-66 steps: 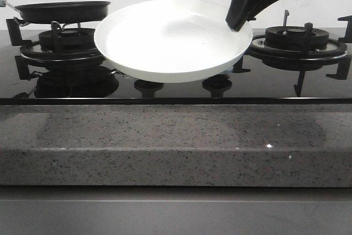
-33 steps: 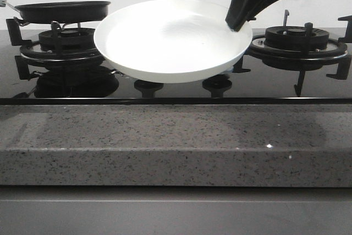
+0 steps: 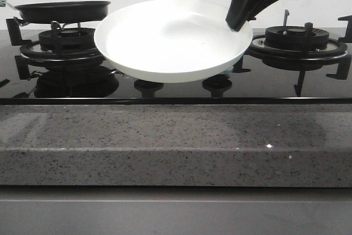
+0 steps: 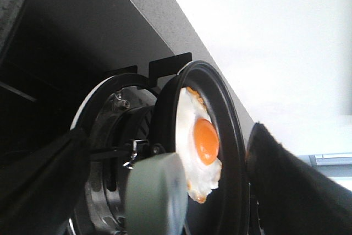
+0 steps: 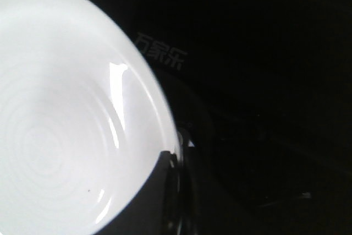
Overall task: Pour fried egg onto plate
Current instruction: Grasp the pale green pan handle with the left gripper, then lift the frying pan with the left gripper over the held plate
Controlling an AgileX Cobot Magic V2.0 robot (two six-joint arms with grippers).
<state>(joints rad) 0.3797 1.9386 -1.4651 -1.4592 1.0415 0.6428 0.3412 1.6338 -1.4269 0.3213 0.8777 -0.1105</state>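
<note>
Nearest: speckled grey table (image 3: 176, 141) edge, glossy black hob (image 3: 165, 89) behind it. Mid-distance: plate (image 3: 173, 39) held clear above hob, tilted forward, right hand (image 3: 237, 25) clamped on its far right rim. Farther left: pan (image 3: 63, 10) on left burner (image 3: 63, 42), egg (image 4: 199, 144) lying inside it, yolk up. Left hand (image 4: 165, 191) spread open around pan handle (image 4: 151, 193), grip not confirmed.

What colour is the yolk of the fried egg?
Orange, on the fried egg; clearest in the left wrist view.
</note>
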